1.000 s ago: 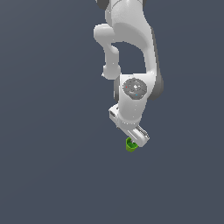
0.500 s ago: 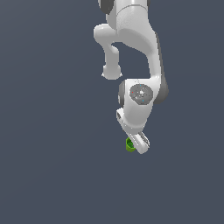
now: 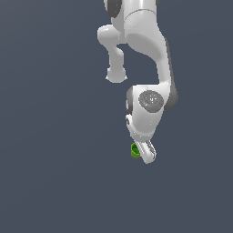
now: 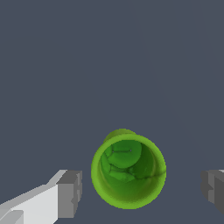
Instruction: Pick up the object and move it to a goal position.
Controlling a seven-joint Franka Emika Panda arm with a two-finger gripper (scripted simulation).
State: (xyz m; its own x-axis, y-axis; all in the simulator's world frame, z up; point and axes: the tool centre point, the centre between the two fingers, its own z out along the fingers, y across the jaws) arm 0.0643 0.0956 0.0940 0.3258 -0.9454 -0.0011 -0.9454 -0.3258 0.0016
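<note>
1. Exterior view: the white Panda arm (image 3: 145,68) hangs down over a plain dark grey floor (image 3: 50,159), its gripper (image 3: 142,152) low beside the green cup (image 3: 134,150).
2. Same view: the cup shows only partly, on the exterior view's left of the gripper's tip, only its right part hidden behind the white fingers.
3. Compared with half a second ago, the wrist joint sits slightly further toward the exterior view's right and lower; the cup has not moved.
4. Wrist view: the cup (image 4: 128,170) stands upright, its open mouth facing the camera, between the two grey finger pads (image 4: 70,194).
5. The jaws are spread wide, a clear gap on each side of the cup, touching nothing.
</note>
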